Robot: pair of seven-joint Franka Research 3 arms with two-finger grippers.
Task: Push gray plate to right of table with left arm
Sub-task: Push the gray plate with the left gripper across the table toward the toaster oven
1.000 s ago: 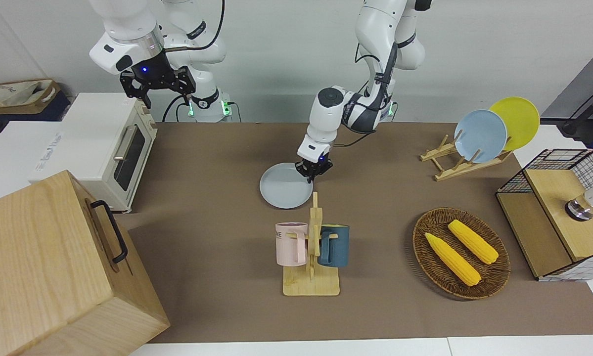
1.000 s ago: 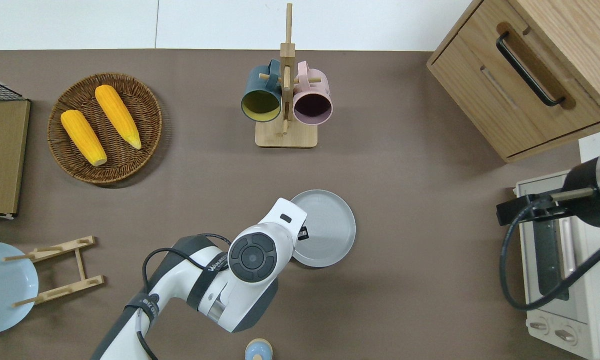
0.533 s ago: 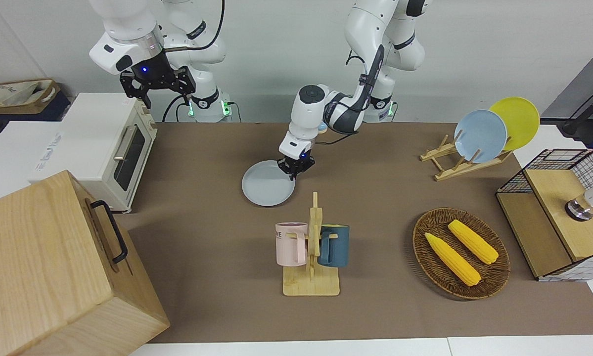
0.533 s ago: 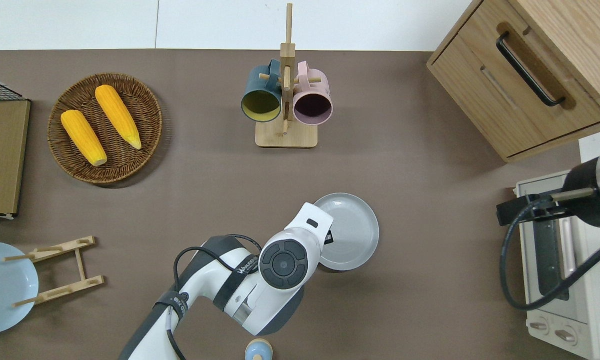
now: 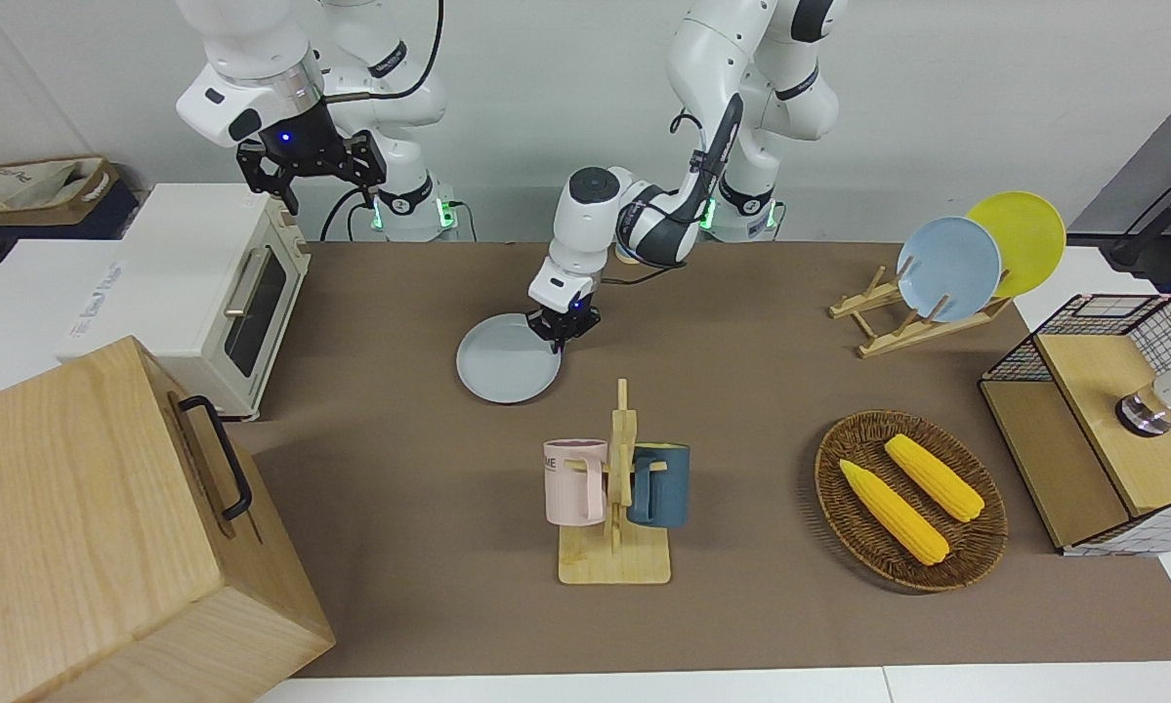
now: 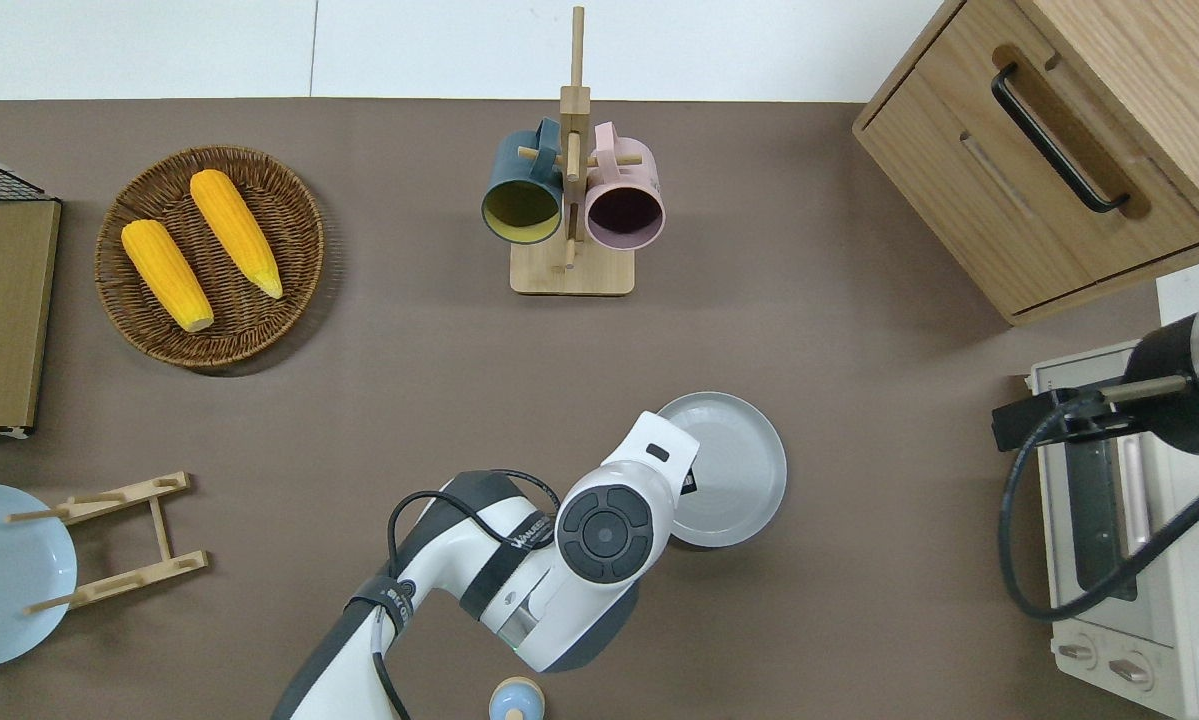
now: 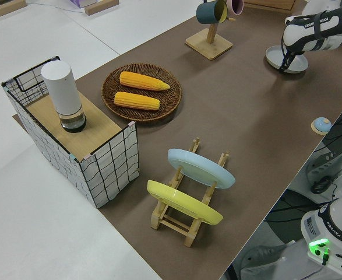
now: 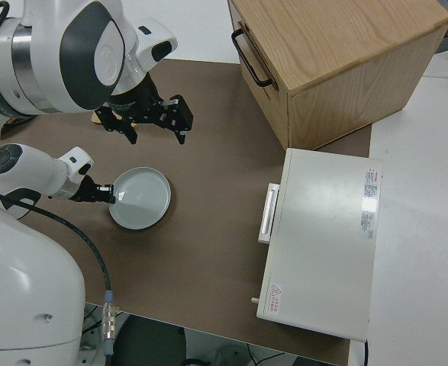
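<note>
Overhead view showed the brown bench (image 6: 859, 350) carrying the wooden cabinet (image 6: 1049, 150) and the toaster oven (image 6: 1119, 530) at the right arm's end. The left arm (image 6: 519, 580) reached low, its pincer (image 5: 558, 330) down at the gray plate's (image 6: 734, 470) rim on the side toward the left arm's end; whether its fingers were parted could not be told. That plate lay flat, nearer to the robots than the mug rack (image 6: 571, 200). The right arm was parked, its pincer (image 8: 150, 120) spread wide and empty.

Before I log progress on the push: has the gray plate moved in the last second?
Yes. In the overhead view the gray plate has slid toward the right arm's end of the table, closer to the toaster oven.
</note>
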